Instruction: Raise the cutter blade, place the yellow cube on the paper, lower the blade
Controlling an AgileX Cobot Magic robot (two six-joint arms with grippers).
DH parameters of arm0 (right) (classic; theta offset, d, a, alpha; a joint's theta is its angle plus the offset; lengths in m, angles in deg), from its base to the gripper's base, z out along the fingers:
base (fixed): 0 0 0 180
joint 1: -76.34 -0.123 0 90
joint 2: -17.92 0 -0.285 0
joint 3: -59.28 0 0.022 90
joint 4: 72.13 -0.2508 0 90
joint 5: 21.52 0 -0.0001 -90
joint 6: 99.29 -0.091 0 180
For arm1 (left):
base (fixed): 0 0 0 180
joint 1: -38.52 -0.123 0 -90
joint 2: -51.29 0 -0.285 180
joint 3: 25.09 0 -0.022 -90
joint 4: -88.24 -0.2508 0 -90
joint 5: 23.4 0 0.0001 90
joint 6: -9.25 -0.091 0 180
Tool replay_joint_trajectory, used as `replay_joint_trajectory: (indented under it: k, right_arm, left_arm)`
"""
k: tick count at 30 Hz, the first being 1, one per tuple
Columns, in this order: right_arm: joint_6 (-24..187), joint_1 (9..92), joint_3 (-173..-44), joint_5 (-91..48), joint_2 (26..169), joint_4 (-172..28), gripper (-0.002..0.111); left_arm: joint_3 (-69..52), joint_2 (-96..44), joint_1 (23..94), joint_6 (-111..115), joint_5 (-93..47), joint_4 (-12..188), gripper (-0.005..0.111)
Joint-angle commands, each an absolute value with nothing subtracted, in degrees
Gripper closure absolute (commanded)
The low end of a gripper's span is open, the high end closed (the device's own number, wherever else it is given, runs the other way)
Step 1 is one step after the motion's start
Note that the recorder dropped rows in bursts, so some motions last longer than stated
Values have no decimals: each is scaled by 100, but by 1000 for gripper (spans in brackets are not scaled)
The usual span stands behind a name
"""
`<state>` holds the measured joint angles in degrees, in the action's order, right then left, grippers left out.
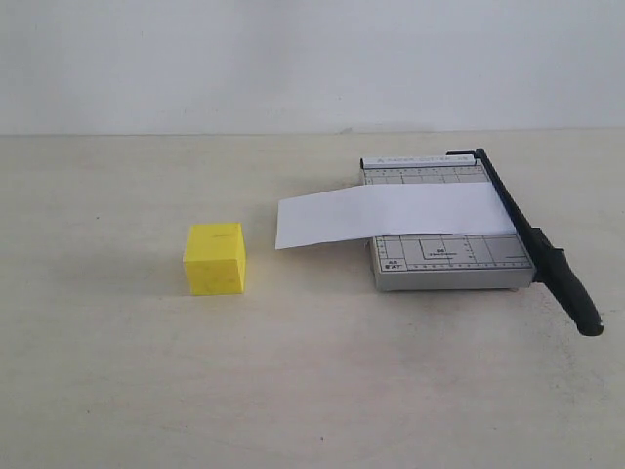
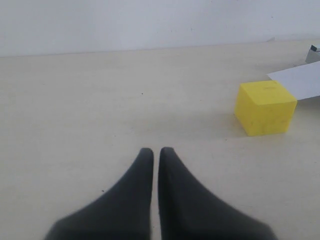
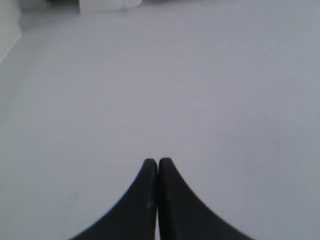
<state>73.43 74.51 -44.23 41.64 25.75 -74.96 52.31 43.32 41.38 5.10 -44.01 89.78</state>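
The yellow cube point(image 1: 216, 258) rests on the table, left of the grey gridded cutter board point(image 1: 449, 262). A white paper point(image 1: 391, 214) lies across the board and sticks out past its left side. Lying flat along the board's right edge is the black cutter blade point(image 1: 532, 234), handle end toward the front. Neither gripper shows in the exterior view. The left wrist view has my left gripper point(image 2: 156, 150) shut and empty over bare table, with the yellow cube point(image 2: 265, 107) and a paper corner point(image 2: 300, 80) ahead of it. My right gripper point(image 3: 158, 161) is shut on nothing above bare surface.
A pale wall point(image 1: 312, 59) stands behind the table's far edge. The cream tabletop point(image 1: 293, 381) stretches wide in front of the cube and the board. A pale box-like thing point(image 3: 107, 5) sits at the far end of the right wrist view.
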Motion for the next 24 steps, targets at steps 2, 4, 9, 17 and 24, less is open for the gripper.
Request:
replay_joint_trajectory:
  k: [2, 4, 9, 17, 24]
  right_arm:
    - [5690, 7467, -5151, 2183, 2570, -8013, 108]
    - [5728, 7467, -5909, 490, 2785, -7446, 108]
    - [5605, 7467, -7720, -2612, 4307, -6295, 108]
    - [6163, 7467, -9006, -5005, 6310, -6430, 108]
    - [6132, 7467, -9006, -4687, 7135, -7213, 108]
  left_arm:
    - [5212, 4350, 4142, 557, -4329, 8979, 102]
    - [5212, 4350, 4142, 557, -4315, 8979, 102]
    - [5212, 4350, 4142, 557, -4315, 8979, 102]
    - [5212, 4350, 4142, 557, -4315, 8979, 102]
    - [5212, 4350, 4142, 557, -4315, 8979, 102]
